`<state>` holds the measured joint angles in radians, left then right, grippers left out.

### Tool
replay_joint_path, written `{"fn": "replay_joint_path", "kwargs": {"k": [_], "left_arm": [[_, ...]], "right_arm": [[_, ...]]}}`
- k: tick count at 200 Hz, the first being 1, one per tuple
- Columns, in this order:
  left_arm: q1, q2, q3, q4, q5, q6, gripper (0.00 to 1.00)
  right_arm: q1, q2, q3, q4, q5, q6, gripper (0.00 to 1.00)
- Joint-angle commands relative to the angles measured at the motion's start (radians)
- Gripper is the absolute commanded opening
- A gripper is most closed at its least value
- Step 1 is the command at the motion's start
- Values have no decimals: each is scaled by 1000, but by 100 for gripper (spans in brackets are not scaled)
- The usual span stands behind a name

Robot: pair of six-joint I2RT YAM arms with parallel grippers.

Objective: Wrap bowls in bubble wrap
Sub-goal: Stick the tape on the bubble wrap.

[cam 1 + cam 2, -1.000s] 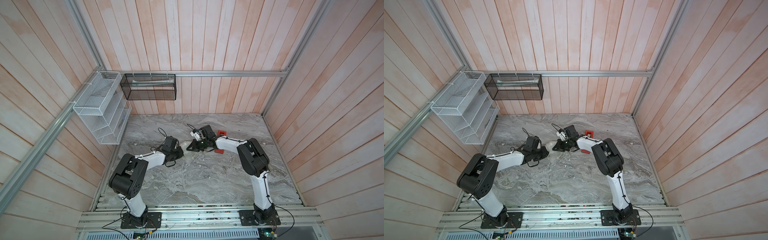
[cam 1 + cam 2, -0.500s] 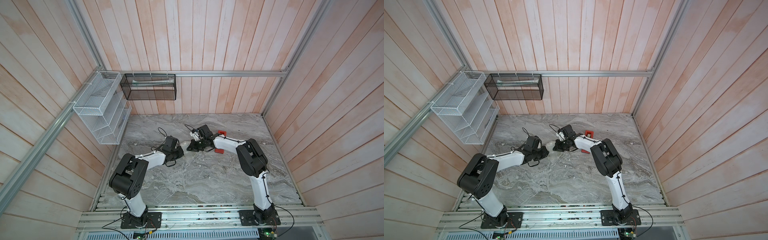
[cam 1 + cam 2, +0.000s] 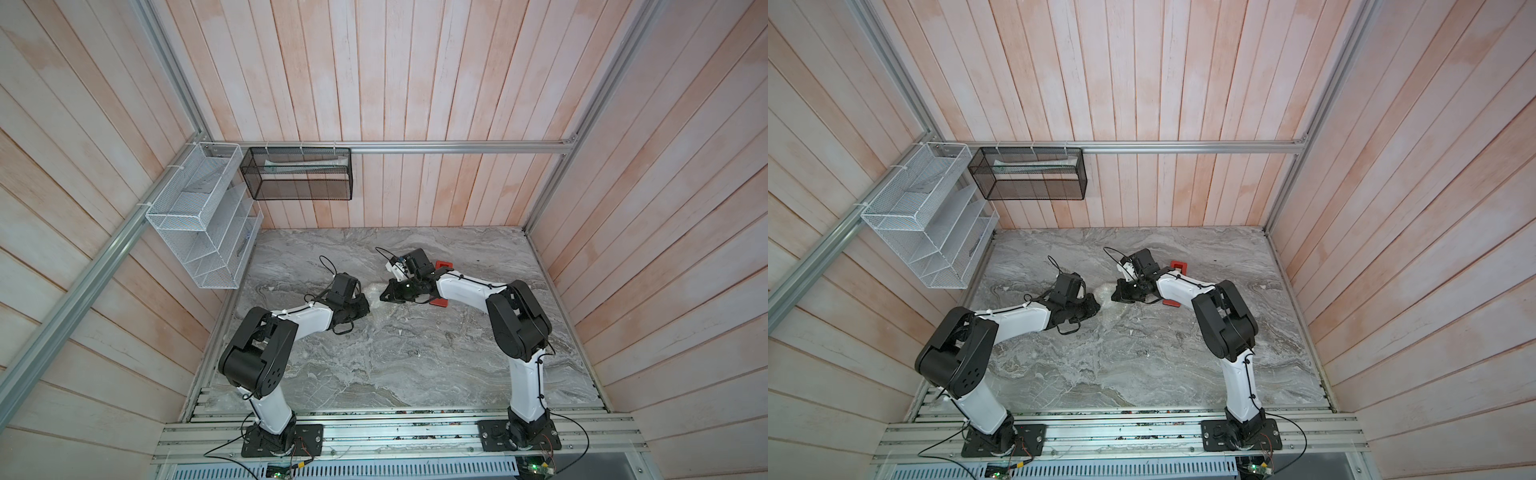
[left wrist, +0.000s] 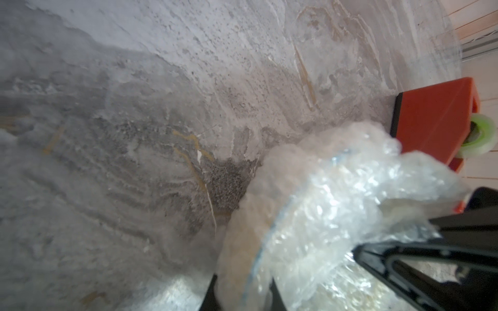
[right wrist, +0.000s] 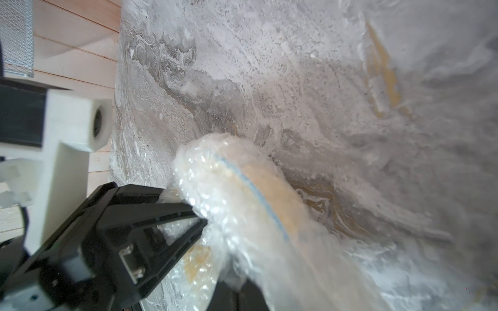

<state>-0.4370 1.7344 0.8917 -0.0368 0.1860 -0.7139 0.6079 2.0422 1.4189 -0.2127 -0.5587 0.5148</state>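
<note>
The bowl [image 4: 250, 215] stands tilted on edge on the marble table, swathed in crinkly bubble wrap [image 4: 350, 194]; its blue rim line shows through. My left gripper [image 4: 242, 290] is shut on the bowl's wrapped rim. In the right wrist view the wrapped bowl [image 5: 269, 194] shows again, and my right gripper [image 5: 237, 293] is shut on a bunch of the bubble wrap [image 5: 204, 172] beside it. In both top views the left gripper [image 3: 365, 305] and the right gripper [image 3: 384, 295] meet tip to tip at the whitish bundle [image 3: 1105, 291].
A red tape dispenser [image 3: 443, 264] with a green tape roll [image 4: 482, 137] lies just behind the right forearm, partly under it. A white wire rack [image 3: 199, 216] and a black mesh basket [image 3: 297, 174] hang on the far left walls.
The right arm's wrist and elbow have shifted a little. Both grippers stay at the wrapped bowl, and the left arm has not visibly moved.
</note>
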Motion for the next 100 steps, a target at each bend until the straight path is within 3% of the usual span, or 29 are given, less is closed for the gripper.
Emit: {"fn": "replay_joint_path", "kwargs": {"k": [1, 100], "left_arm": [[2, 7, 1, 12, 7, 16, 13], [1, 1, 3, 6, -3, 13, 13]], "right_arm": [[2, -40, -40, -21, -3, -16, 0], [29, -5, -82, -75, 12, -13, 0]]}}
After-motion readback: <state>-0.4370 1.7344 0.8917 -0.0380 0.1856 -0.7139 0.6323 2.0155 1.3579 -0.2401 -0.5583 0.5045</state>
